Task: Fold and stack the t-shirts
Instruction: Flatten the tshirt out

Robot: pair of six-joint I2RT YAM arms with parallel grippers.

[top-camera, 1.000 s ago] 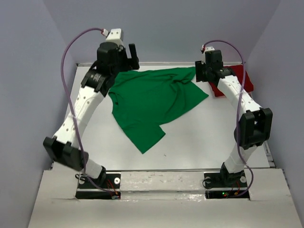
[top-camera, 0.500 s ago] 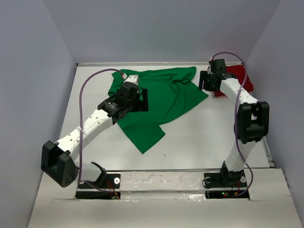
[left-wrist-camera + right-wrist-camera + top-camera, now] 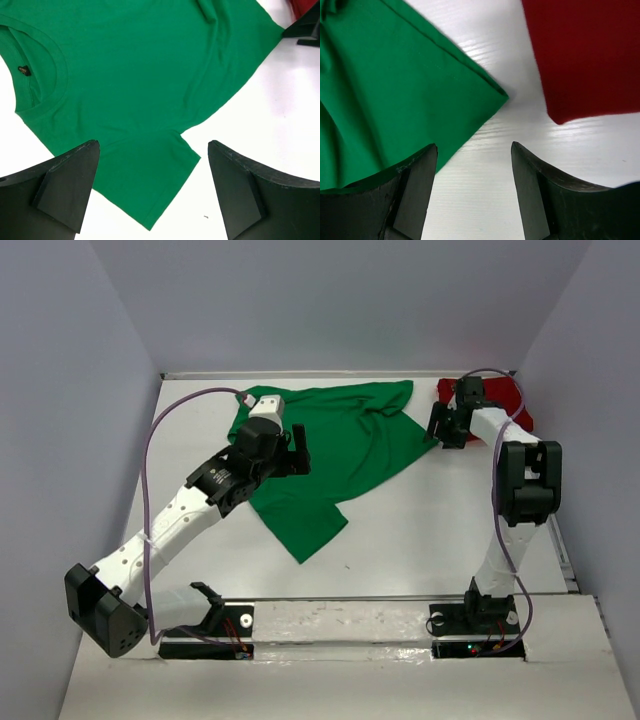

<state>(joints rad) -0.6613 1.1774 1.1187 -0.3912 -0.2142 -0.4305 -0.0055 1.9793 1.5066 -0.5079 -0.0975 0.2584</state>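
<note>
T-shirts: you have two on the white table, and neither is in a grip
Green shirt: it lies opened out across the far middle, collar toward your left arm, one sleeve pointing at the near edge, and cloth bunched at the far right
Dark red shirt: it sits in the far right corner, apart from the green one; its straight edge and neat corner suggest it is already folded
Left gripper: fingers spread wide with nothing between them, hovering above the sleeve seam
Right gripper: fingers apart and holding nothing, over the bare strip between the green hem corner and the red shirt
Step, by my reading: you are lining up to take the green shirt for its first fold
Risk 1: pinch low at the sleeve and you may lift one layer only, so the body drags and twists
Risk 2: the right fingers stand close to both shirts; drift outward and you could catch the red edge and undo its fold
Risk 3: fold over the bunched far-right cloth and the creases get trapped, leaving a lumpy stack
Risk 4: two uneven lifts would skew the fold line
In the way: your right arm crosses above the red shirt in the top view and hides part of it
Around: purple cable looping off the left arm, grey walls close on three sides, a dark speck near the sleeve
</note>
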